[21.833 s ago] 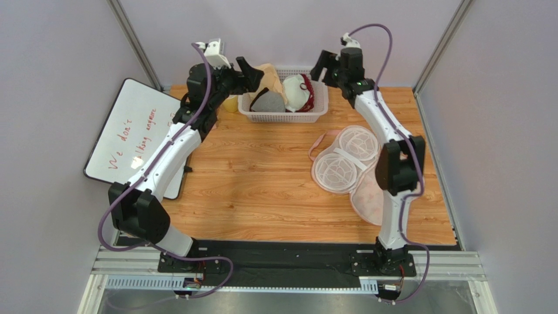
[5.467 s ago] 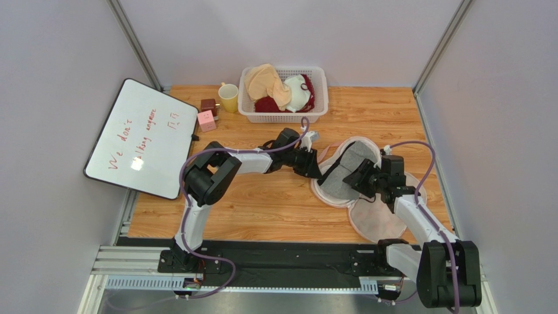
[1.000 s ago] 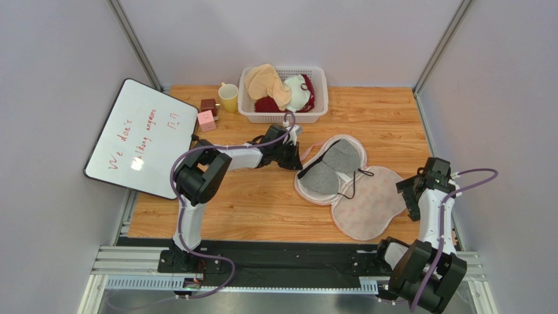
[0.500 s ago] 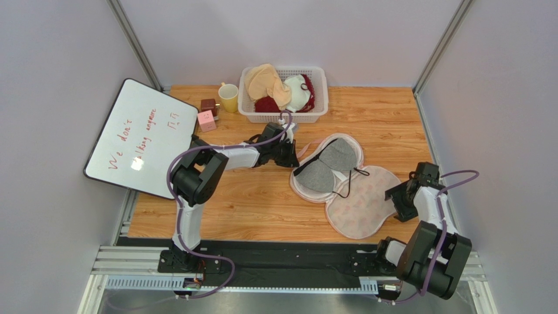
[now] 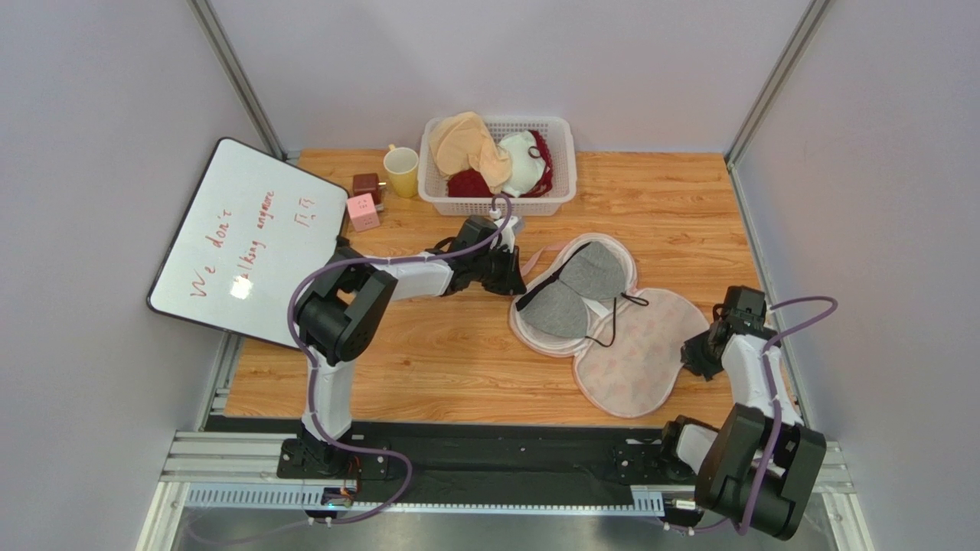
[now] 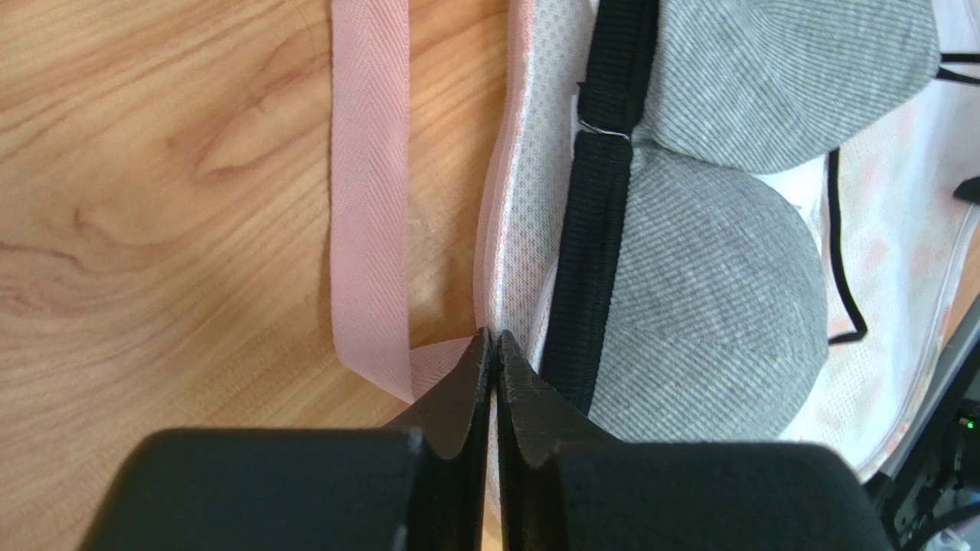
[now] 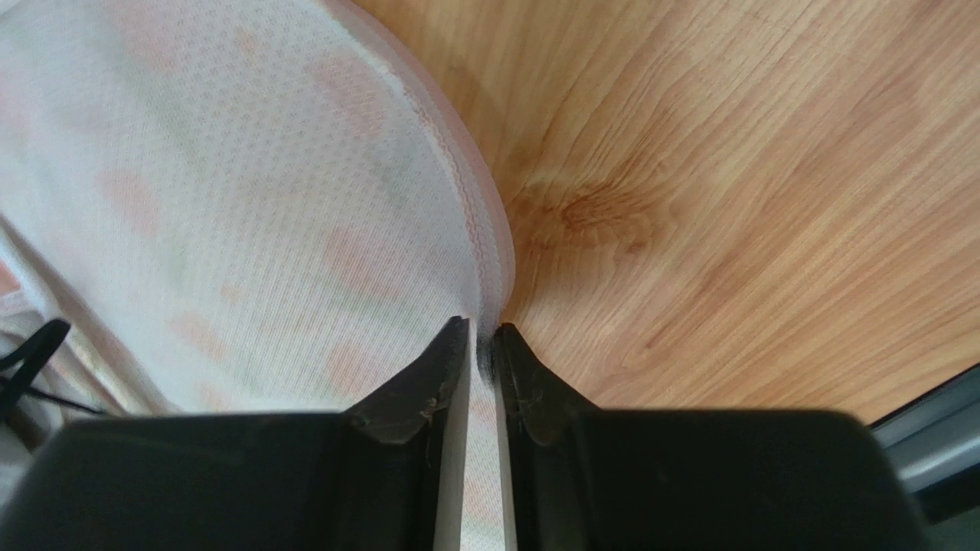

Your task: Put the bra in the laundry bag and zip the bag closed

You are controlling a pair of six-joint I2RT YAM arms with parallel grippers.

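Observation:
The laundry bag lies unzipped and spread flat on the wooden table, its printed flap toward the right. The grey bra rests cups up on the bag's mesh-lined left half. My left gripper is shut on the bag's left rim. In the left wrist view the gripper pinches the pink edging beside the bra's black band and a grey cup. My right gripper is at the flap's right edge; its wrist view shows the gripper closed on the flap's rim.
A white basket with a beige bra and a white, red-trimmed bra stands at the back. A yellow mug, two small cubes and a whiteboard are at the left. A pink ribbon loop lies beside the bag.
My right gripper moved in to the flap's right edge and closed on it. The bag and bra slid slightly left with my left gripper.

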